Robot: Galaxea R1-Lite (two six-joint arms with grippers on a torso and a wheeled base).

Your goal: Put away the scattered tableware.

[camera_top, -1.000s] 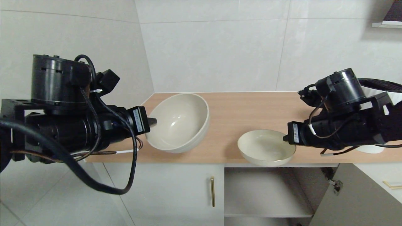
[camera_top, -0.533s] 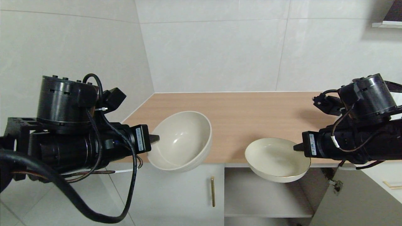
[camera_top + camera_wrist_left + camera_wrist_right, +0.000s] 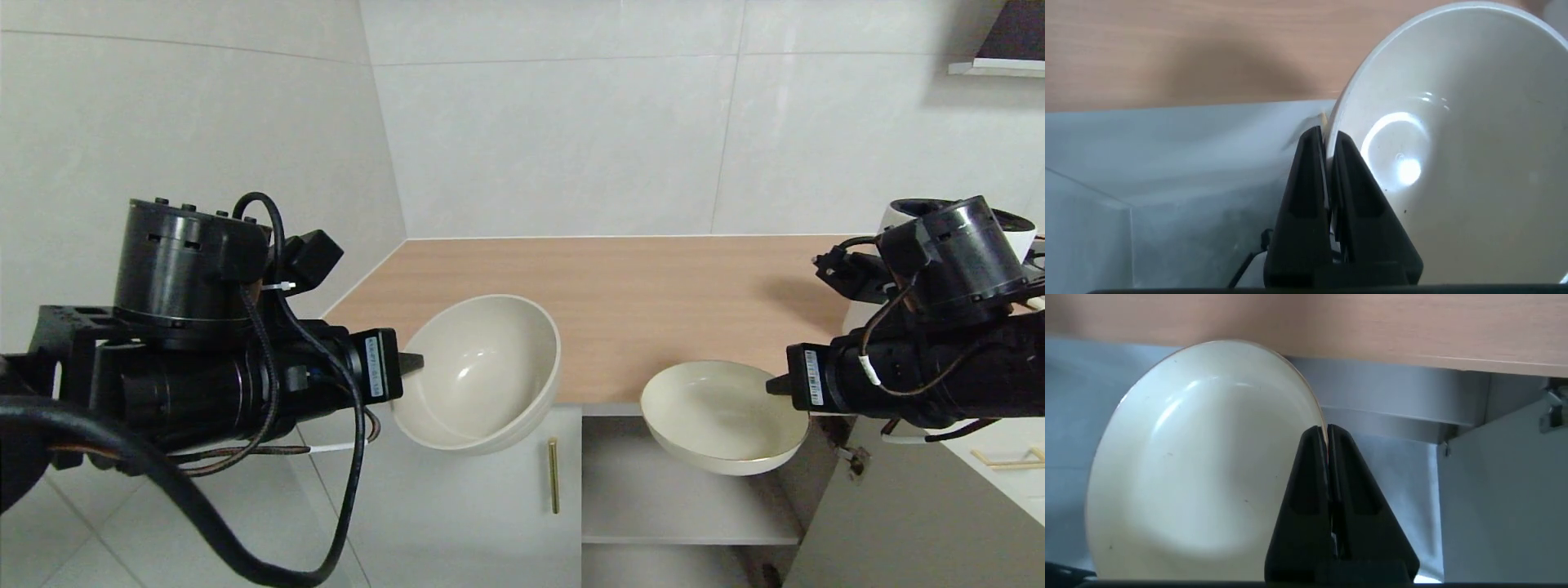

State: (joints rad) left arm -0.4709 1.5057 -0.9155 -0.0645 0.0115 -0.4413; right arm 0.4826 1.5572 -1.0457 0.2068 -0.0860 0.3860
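My left gripper [image 3: 412,362] is shut on the rim of a deep cream bowl [image 3: 482,371], which hangs tilted in the air off the front edge of the wooden counter [image 3: 620,286]. The left wrist view has the same bowl [image 3: 1454,139] pinched between the left gripper's [image 3: 1328,147] fingers. On the right, my right gripper [image 3: 774,384] is shut on the rim of a shallow cream dish [image 3: 718,416], held in front of the open cabinet [image 3: 686,498]. In the right wrist view that dish [image 3: 1200,457] sits in the right gripper's [image 3: 1327,437] grip.
Below the counter a closed cabinet door with a brass handle [image 3: 553,486] stands left of the open compartment, whose shelf [image 3: 690,535] is bare. The opened door [image 3: 890,514] hangs at the right. A white appliance [image 3: 922,216] stands on the counter's right end.
Both arms have drawn back and down from over the counter, carrying the bowl and the dish out past its front edge. The head camera has shifted slightly.
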